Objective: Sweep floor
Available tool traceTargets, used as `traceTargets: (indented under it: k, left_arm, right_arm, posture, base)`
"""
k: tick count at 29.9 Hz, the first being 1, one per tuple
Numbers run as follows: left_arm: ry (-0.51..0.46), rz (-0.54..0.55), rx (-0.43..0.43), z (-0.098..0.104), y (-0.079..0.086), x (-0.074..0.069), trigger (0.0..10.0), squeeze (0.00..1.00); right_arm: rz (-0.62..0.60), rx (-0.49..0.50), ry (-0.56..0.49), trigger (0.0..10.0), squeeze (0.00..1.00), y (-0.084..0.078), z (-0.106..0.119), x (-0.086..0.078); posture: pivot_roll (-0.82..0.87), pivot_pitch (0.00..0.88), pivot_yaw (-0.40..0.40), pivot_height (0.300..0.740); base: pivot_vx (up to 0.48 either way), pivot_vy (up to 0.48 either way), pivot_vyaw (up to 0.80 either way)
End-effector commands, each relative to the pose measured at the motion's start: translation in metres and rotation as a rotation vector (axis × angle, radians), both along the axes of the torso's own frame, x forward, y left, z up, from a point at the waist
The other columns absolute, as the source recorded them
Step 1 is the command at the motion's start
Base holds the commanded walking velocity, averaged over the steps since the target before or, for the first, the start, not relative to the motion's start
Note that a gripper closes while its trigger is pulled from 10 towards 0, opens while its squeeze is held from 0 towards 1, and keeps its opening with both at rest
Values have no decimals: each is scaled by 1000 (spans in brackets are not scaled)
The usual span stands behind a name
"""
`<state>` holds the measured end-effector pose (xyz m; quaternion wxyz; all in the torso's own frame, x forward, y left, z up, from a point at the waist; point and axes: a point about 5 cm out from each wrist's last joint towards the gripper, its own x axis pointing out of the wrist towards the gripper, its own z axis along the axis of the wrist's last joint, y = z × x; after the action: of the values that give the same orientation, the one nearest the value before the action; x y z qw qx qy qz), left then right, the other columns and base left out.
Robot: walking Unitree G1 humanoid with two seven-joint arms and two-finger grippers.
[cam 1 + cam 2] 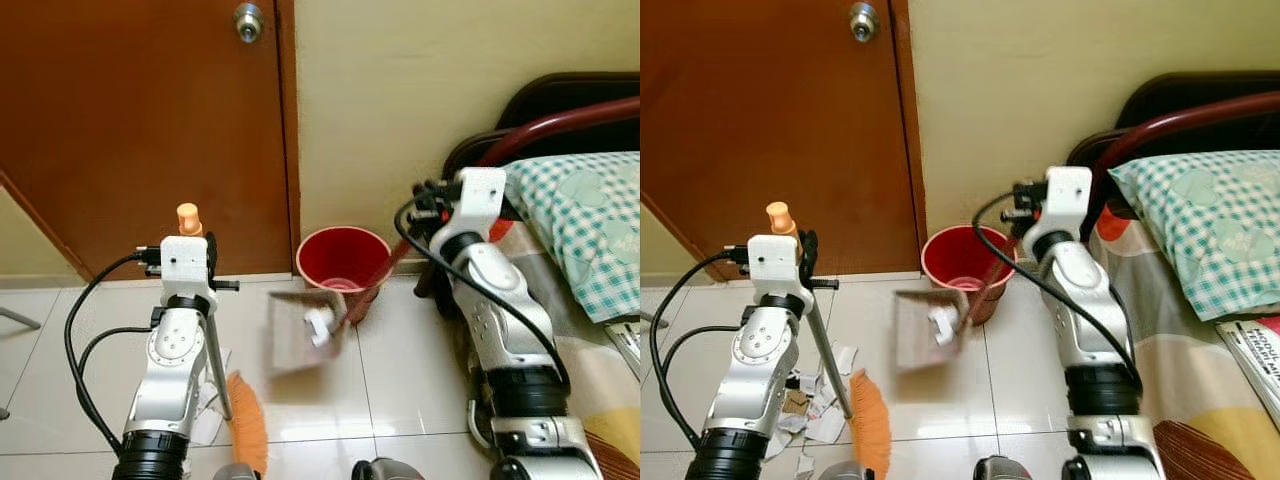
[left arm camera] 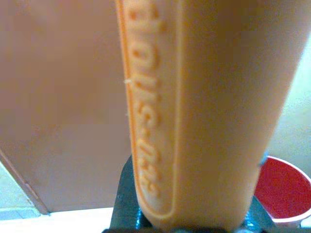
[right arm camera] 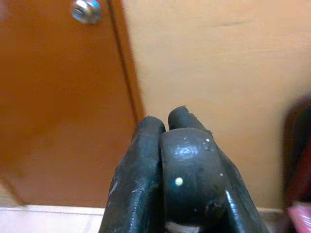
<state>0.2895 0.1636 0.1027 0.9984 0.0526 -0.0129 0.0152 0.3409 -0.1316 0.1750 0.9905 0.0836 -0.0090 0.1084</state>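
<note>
Closest to the head cameras, at the bottom edge, the orange broom head (image 1: 872, 425) rests on the tile floor (image 1: 400, 380), its thin pole rising to an orange grip (image 1: 188, 217) at the left gripper (image 1: 208, 258). Paper scraps (image 1: 818, 400) lie beside the bristles, just left of them. Further on, a dustpan (image 1: 925, 330) hangs tilted toward the red bin (image 1: 962, 262), with white scraps at its back. Its dark red handle runs up to the right gripper (image 1: 1025, 212). Door (image 1: 760, 120), wall and bed (image 1: 1200, 230) close the corner.

From the left wrist, the orange grip (image 2: 204, 111) with raised lettering sits right against the lens, so that claw is clamped around it; the bin (image 2: 284, 191) peeks in behind.

From the right wrist, the black fingers (image 3: 184, 170) press close together, narrow, apparently pinching the dustpan handle, though the handle itself is hard to make out there. The doorknob (image 3: 86, 10) shows above.

I'd say the step is tipping collected scraps into the bin. Next the dustpan must come down flat beside the remaining scraps, and the broom must push them in.
</note>
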Motion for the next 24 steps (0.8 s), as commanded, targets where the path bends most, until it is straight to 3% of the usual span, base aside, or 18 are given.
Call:
traceTargets:
  k: [1,5,7,8,9,14,16,23,24]
  left_arm:
    - [0,4,-6,-2,-1,-1,10000,0]
    - [0,-1,-11,-2,-3,0,10000,0]
    - [0,-1,-11,-2,-3,0,10000,0]
    - [-2,-2,-15,-2,-4,2,10000,0]
    - [-2,-2,-15,-2,-4,2,10000,0]
    - [-4,-13,-23,-2,-8,3,10000,0]
    - [-4,-15,-24,-2,-9,3,10000,0]
    - [-7,-23,-28,-2,-11,5,10000,0]
    - [-6,-24,-29,-2,-11,6,10000,0]
  right_arm:
    - [7,29,-75,10000,0,2,18,4]
    - [-23,89,-158,10000,0,2,45,13]
    - [-23,89,-158,10000,0,2,45,13]
    - [-54,109,-226,10000,0,-4,67,18]
    - [-54,109,-226,10000,0,-4,67,18]
    - [-135,101,-381,10000,0,-22,111,22]
    - [-145,97,-401,10000,0,-24,115,22]
    - [-195,-42,-549,10000,0,-33,138,20]
    - [-190,-112,-573,10000,0,-31,138,19]
  posture:
    - [-16,0,0,740]
    - [-14,0,-4,740]
    - [-14,0,-4,740]
    - [-16,0,-6,740]
    - [-16,0,-6,740]
    - [-23,0,-4,740]
    - [-23,0,-4,740]
    - [-25,0,-2,740]
    - [-25,0,-2,740]
  base:
    - [0,0,0]
    - [0,0,0]
    - [0,0,0]
    - [0,0,0]
    - [0,0,0]
    - [0,0,0]
    - [0,0,0]
    - [0,0,0]
    - [0,0,0]
